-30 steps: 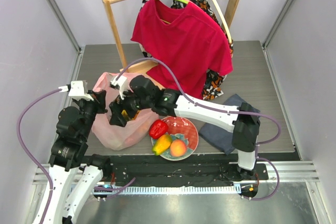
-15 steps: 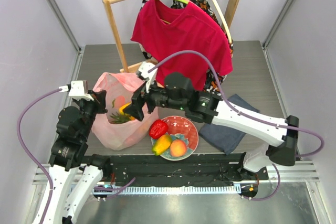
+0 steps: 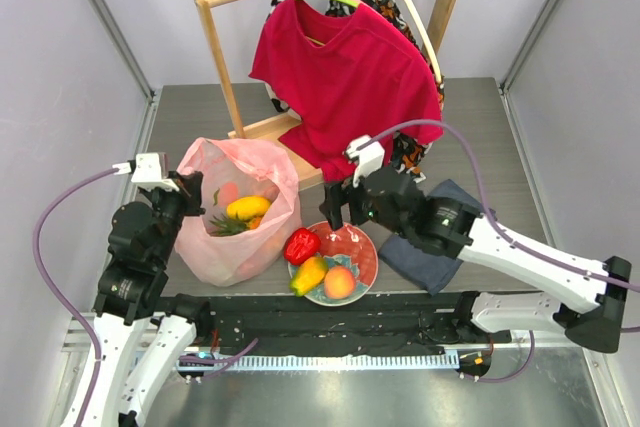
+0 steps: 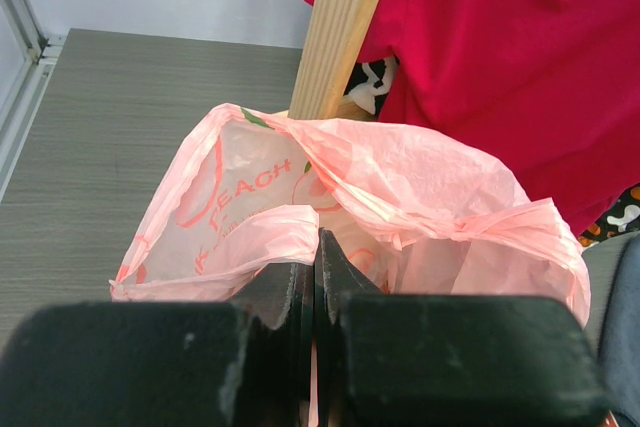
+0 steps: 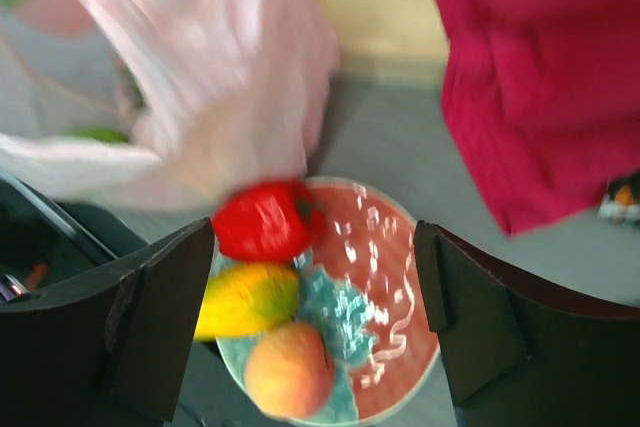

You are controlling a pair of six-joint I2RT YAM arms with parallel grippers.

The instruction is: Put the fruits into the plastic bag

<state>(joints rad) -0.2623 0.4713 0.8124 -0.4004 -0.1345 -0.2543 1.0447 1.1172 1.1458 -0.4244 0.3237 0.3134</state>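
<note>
The pink plastic bag (image 3: 240,217) stands open at the left, with a yellow fruit (image 3: 248,208) and green pineapple leaves (image 3: 228,227) inside. My left gripper (image 3: 192,192) is shut on the bag's near rim (image 4: 262,232), its jaws (image 4: 318,239) pressed together over the film. A red pepper (image 3: 302,244), a yellow mango (image 3: 309,274) and a peach (image 3: 340,282) lie on the red and teal plate (image 3: 362,247). My right gripper (image 3: 337,215) hangs open above the plate. In the blurred right wrist view the pepper (image 5: 262,219), mango (image 5: 245,299) and peach (image 5: 290,372) lie below its spread jaws (image 5: 315,239).
A wooden rack (image 3: 222,67) stands behind the bag, with a red T-shirt (image 3: 350,77) hanging from it. A folded grey-blue cloth (image 3: 435,242) lies right of the plate. Grey walls close in both sides.
My right arm has drawn back out of the bag and swung right to hang over the plate. The bag's mouth and the fruit inside now show. The left gripper has not moved.
</note>
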